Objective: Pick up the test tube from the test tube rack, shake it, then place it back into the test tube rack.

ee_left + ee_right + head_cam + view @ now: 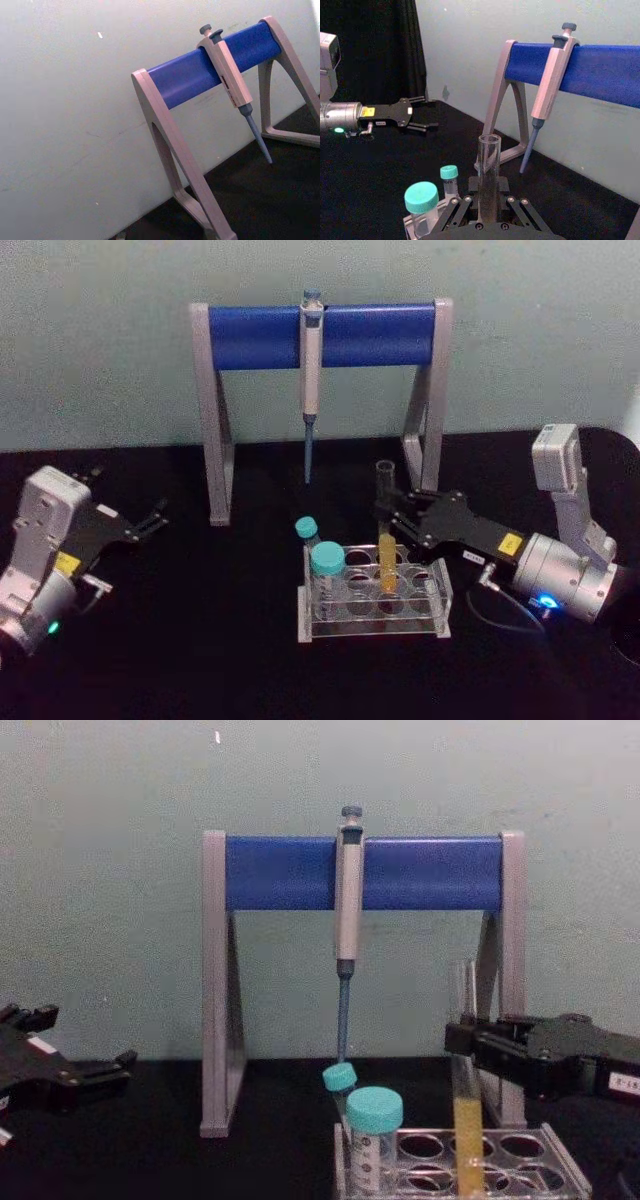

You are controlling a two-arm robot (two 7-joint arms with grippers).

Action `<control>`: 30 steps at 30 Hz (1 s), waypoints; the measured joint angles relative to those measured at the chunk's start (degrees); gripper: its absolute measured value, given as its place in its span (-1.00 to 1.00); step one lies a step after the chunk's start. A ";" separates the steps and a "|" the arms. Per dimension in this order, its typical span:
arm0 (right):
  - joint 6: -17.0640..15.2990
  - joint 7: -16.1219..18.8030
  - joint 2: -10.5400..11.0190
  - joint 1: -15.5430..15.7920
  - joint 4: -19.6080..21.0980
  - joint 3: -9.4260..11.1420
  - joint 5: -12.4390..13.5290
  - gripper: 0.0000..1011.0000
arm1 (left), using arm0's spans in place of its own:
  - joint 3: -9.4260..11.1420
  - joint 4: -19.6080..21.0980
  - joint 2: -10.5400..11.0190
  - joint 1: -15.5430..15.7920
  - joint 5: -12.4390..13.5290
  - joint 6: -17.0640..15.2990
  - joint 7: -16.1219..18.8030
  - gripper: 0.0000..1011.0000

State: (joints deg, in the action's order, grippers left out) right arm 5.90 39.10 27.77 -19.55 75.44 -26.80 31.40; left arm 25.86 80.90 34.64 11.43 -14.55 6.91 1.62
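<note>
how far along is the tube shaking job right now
Done: lift and shake; the tube stands in the rack, yellow liquid at the bottom. In hand: the right gripper is at the tube's upper part, above the rack. Left, judging by this: finish putting back, let go. The left gripper sits open, off to the left.

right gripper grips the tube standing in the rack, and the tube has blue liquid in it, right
No, the liquid is yellow, not blue; the head view shows it. The right gripper does grip the tube standing in the rack.
</note>
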 joint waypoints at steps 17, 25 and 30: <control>-0.72 -0.26 0.02 0.17 -0.39 -0.15 -0.31 -0.55 | 0.00 0.00 0.00 0.00 0.00 0.00 0.00 0.98; -0.91 -0.36 0.04 0.30 -0.52 -0.08 -0.34 -0.55 | 0.00 0.00 0.00 0.00 0.00 0.00 0.00 0.98; -0.91 -0.40 0.03 0.30 -0.62 -0.03 -0.34 -0.55 | 0.00 0.00 0.00 0.00 0.00 0.00 0.00 0.98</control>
State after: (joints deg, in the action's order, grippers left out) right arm 4.98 38.69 27.80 -19.25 74.83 -26.83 31.05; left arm 25.86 80.90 34.65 11.43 -14.55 6.91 1.62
